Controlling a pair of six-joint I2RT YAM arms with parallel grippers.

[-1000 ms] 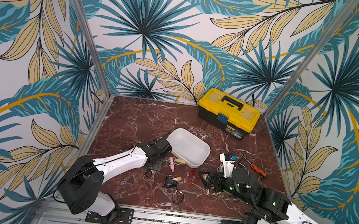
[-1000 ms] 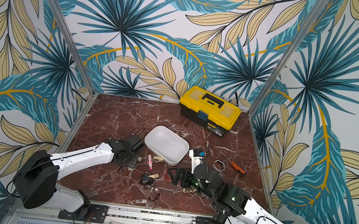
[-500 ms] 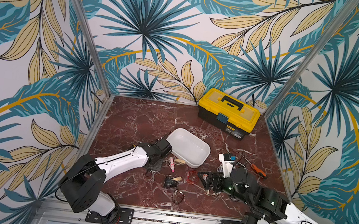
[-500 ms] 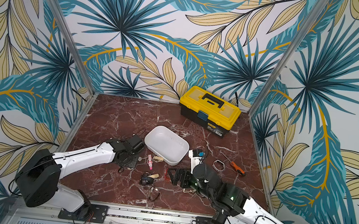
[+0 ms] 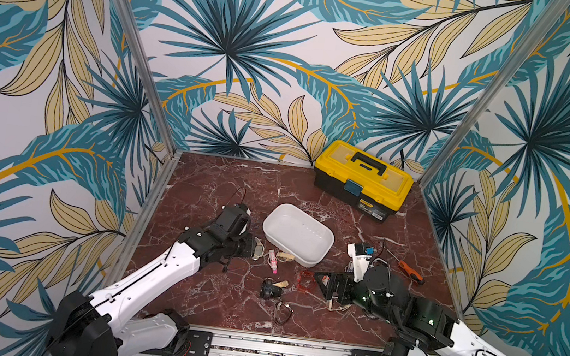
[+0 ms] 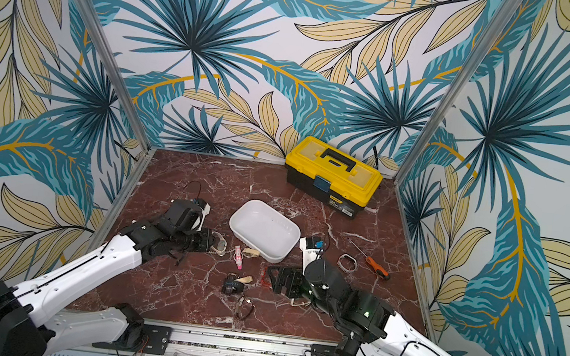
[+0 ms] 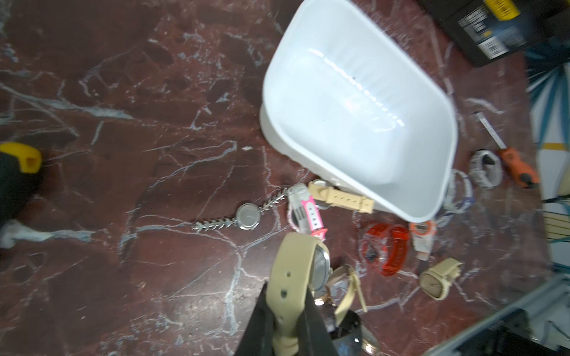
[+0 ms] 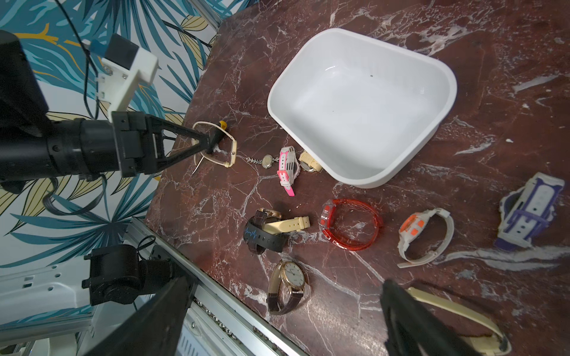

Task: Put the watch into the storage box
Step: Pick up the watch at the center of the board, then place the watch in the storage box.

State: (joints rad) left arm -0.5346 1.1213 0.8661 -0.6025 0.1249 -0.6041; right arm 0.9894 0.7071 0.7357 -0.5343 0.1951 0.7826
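Item: watch, beige strap looped round a silver-rimmed case, pinched by the strap between the closed jaws of the left gripper, its loop running straight on from the jaws toward the box. Box: white, empty, near and just beyond the watch, other watches on the table between; the left arm, holding it, looks best placed to carry it. Right gripper: jaws wide apart, holding nothing.
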